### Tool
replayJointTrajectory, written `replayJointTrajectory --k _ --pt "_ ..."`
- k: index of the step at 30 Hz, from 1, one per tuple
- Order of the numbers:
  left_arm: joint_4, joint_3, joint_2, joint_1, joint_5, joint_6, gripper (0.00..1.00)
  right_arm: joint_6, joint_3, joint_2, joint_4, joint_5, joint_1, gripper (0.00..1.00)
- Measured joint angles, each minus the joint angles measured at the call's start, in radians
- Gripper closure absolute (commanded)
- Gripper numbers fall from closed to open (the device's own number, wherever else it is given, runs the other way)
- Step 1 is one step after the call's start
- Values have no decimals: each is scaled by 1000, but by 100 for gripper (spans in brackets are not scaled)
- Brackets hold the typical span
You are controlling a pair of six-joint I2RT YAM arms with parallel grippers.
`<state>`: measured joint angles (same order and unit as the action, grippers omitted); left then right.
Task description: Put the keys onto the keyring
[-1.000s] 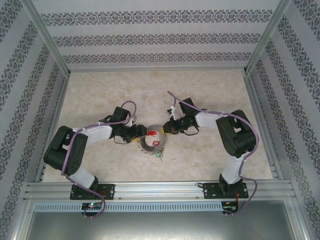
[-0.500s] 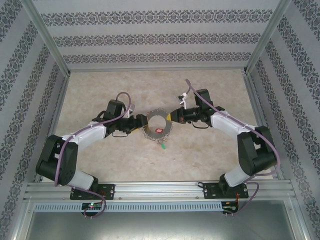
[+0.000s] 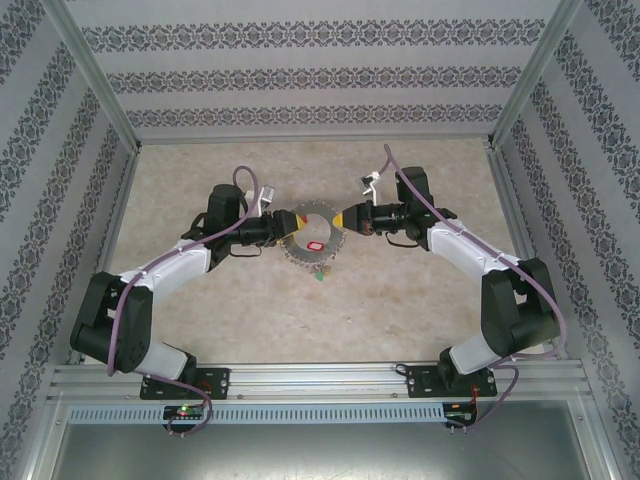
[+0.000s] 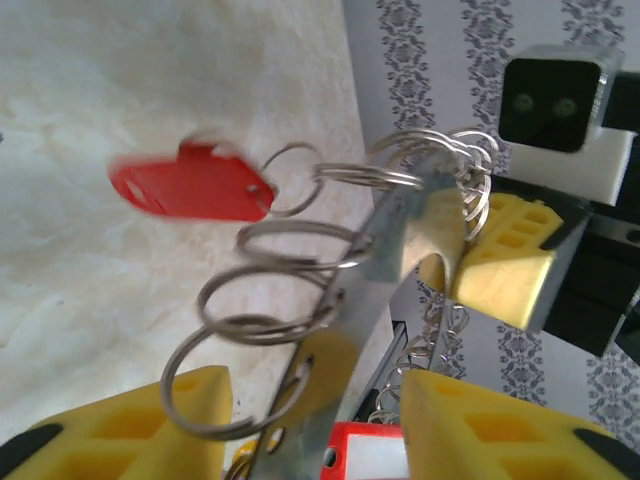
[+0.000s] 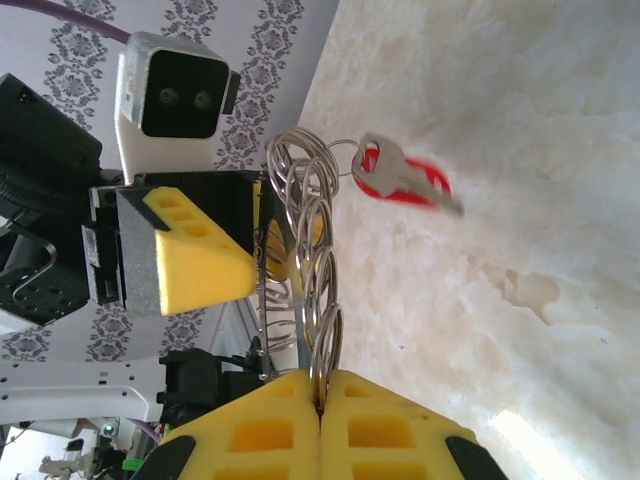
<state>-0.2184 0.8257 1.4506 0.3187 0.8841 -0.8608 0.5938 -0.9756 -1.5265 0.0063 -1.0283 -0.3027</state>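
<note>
The keyring (image 3: 312, 238) is a grey metal hoop fringed with small silvery links, held up between both grippers at mid-table. My right gripper (image 3: 345, 218) (image 5: 322, 385) is shut on a link at its rim (image 5: 330, 340). My left gripper (image 3: 283, 222) (image 4: 312, 385) straddles the opposite side of the band (image 4: 400, 230), its yellow pads (image 4: 180, 420) apart from the metal. A red-headed key (image 4: 195, 190) (image 5: 400, 180) dangles from one link, blurred. A red tag with a white label (image 4: 370, 455) (image 3: 317, 247) sits inside the hoop. A small green key (image 3: 319, 278) shows just below the hoop.
The marbled tabletop (image 3: 400, 310) is enclosed by patterned walls with aluminium posts (image 3: 110, 110). Purple cables (image 3: 245, 185) loop over both arms. A metal rail (image 3: 320, 378) runs along the near edge by the arm bases.
Both grippers and the keyring have moved away from the arm bases, toward the far wall. The green key has shifted along with the hoop.
</note>
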Motion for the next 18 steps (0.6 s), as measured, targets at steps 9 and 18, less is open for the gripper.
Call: replayJointTrajectory --k 9,18 --pt "-9 11 -53 -7 -2 -11 77 16 -26 0 40 -55 22 91" --pt "-4 11 -135 -6 -21 51 88 33 -43 -1 51 -62 23 82"
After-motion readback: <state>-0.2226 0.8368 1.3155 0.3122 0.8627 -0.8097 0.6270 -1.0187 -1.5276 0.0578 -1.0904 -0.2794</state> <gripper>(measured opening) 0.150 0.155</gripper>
